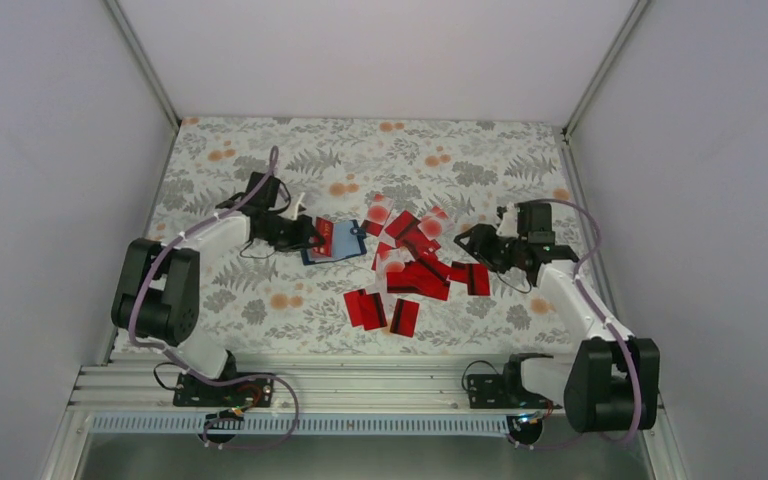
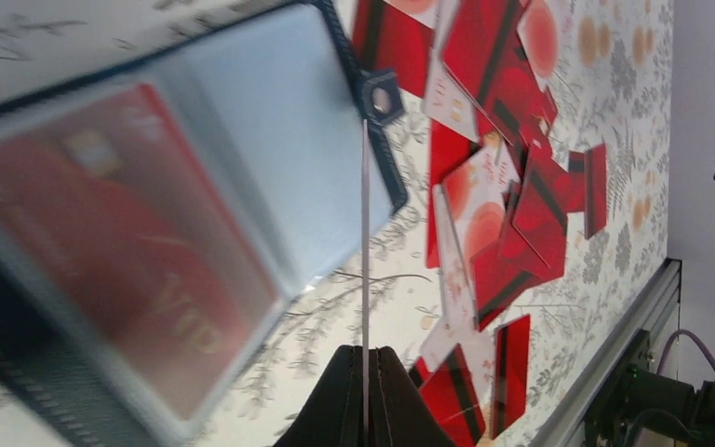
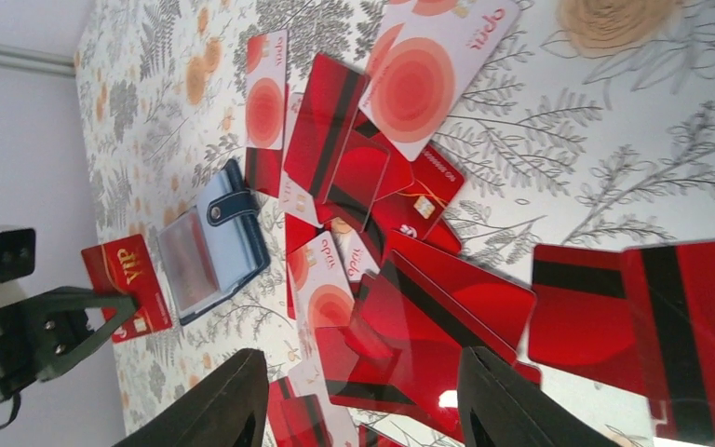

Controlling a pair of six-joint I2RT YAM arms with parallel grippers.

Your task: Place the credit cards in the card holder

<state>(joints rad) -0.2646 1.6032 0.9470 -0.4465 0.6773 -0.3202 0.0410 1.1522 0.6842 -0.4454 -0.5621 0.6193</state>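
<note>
The card holder point(image 1: 348, 245) is dark blue, lies open on the flowered cloth left of centre, and shows a clear window. My left gripper point(image 1: 312, 233) is shut on a red card point(image 1: 326, 236) with gold "VIP" lettering and holds it on edge right at the holder. In the left wrist view the card point(image 2: 365, 233) is a thin line rising from the shut gripper point(image 2: 365, 352) beside the holder point(image 2: 270, 140). Red shows in the window; whether it is a card inside or a reflection I cannot tell. Several red credit cards point(image 1: 415, 265) lie heaped at centre. My right gripper point(image 1: 467, 240) hovers open and empty over this pile point(image 3: 410, 289), as the right wrist view point(image 3: 363, 358) shows.
Three red cards point(image 1: 365, 308) lie apart near the front edge. An aluminium rail point(image 1: 360, 385) runs along the near edge by the arm bases. White walls with metal posts point(image 1: 580, 100) close in the left, right and back sides.
</note>
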